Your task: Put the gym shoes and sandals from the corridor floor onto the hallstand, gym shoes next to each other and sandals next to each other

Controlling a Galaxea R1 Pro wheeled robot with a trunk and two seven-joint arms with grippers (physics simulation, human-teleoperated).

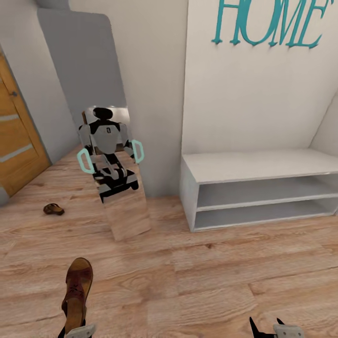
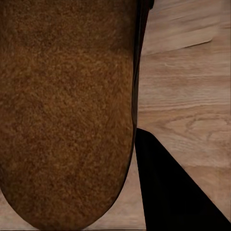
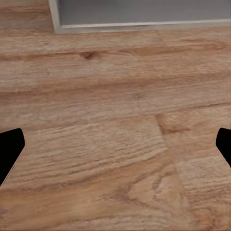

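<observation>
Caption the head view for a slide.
Left gripper carries one sandal toward the hallstand; second sandal lies on the floor.

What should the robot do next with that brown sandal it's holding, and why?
Probably carry the sandal in its left gripper toward the hallstand, ahead to the right, and set it on a shelf. The sandal is already lifted off the corridor floor, the shelves look bare, and the other sandal still lies on the floor near the door, so room should be left beside it.
</observation>
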